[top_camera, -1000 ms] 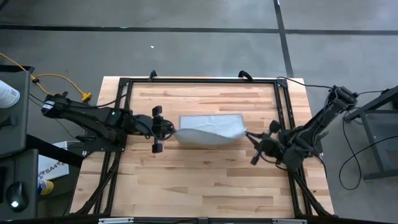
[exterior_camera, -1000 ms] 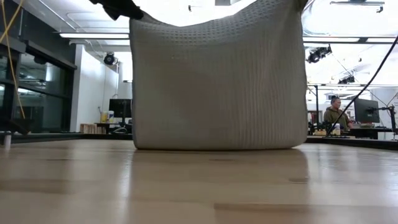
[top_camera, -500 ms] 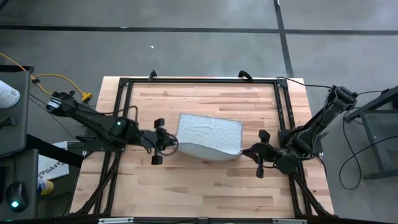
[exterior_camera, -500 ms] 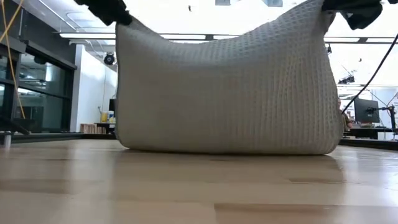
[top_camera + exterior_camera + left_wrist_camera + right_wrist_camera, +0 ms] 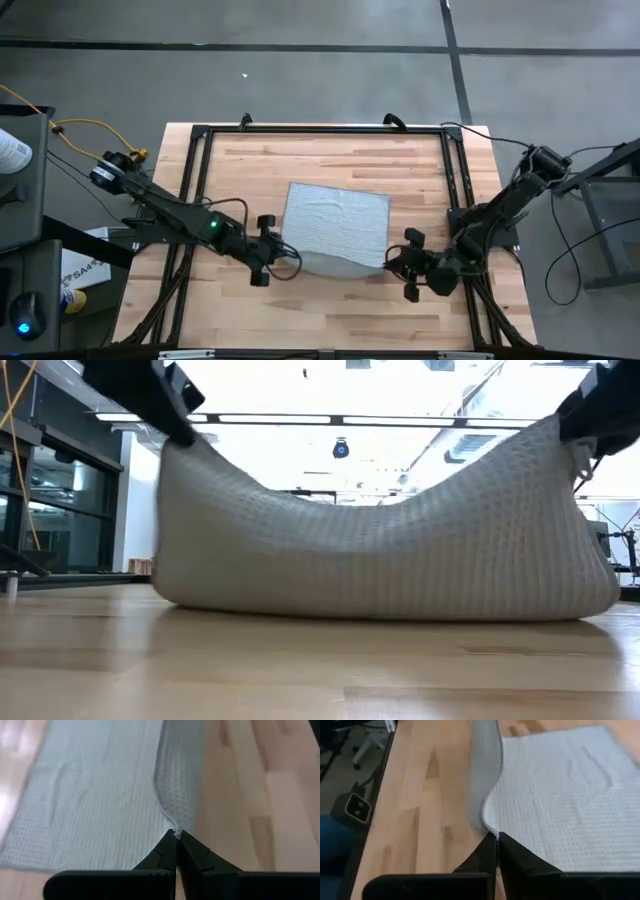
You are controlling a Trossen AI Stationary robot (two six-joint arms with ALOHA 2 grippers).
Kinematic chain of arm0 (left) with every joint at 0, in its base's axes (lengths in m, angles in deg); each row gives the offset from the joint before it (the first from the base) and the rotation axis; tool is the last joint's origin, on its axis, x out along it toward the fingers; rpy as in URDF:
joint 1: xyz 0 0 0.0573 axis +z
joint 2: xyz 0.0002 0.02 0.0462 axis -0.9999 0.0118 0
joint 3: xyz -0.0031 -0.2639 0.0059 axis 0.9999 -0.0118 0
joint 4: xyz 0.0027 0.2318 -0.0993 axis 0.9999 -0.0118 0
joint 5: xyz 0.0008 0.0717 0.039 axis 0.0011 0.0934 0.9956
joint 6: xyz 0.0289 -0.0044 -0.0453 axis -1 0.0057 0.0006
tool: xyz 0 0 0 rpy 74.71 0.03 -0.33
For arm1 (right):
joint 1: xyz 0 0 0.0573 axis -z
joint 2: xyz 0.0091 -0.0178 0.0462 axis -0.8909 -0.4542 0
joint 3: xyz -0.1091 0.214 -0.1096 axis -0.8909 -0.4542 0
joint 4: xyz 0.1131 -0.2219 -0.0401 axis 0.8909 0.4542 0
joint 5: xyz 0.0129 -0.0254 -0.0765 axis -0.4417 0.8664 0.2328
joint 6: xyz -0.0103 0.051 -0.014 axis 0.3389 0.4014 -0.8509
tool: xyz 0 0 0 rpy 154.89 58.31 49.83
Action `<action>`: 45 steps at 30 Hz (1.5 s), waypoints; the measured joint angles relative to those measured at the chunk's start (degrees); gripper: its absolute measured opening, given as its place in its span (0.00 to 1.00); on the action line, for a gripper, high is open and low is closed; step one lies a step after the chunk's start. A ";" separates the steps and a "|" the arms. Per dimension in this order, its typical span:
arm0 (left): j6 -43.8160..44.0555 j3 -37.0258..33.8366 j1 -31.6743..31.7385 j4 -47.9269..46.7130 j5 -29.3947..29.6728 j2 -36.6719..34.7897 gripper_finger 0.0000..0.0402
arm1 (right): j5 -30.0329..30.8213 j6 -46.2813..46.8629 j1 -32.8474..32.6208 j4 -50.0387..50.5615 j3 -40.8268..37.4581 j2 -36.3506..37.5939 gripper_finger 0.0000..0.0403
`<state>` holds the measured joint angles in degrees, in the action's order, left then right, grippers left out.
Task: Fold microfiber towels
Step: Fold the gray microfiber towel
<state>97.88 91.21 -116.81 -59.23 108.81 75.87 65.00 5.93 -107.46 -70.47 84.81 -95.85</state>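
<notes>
You look across a pale wooden table (image 5: 320, 670) into a room with bright ceiling light strips (image 5: 380, 420), dark-framed windows (image 5: 60, 510), and grey concrete floor (image 5: 320, 80) around it.

Ribbed matt cloth towel (image 5: 335, 228) — glossy wood table (image 5: 330, 312)

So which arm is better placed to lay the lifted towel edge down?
Neither alone. The left end effector and right end effector each pinch one near corner of the light grey ribbed microfiber towel, level with each other, edge sagging between. Probably lower both together.
</notes>
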 joint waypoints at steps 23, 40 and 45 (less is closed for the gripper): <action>0.37 -3.70 -4.04 14.99 -14.13 10.01 0.00 | -12.04 12.73 -1.72 -8.22 0.00 -12.77 0.01; 0.47 -4.80 -4.06 22.89 -19.02 10.32 0.00 | -12.62 23.40 -7.19 -2.87 0.00 -12.96 0.01; 0.48 -4.80 -4.04 23.39 -20.15 10.32 0.02 | -12.72 23.43 -7.29 -3.22 0.00 -12.96 0.02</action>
<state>98.37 86.41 -120.85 -35.84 88.66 86.18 52.28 29.36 -114.75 -73.69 84.81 -108.81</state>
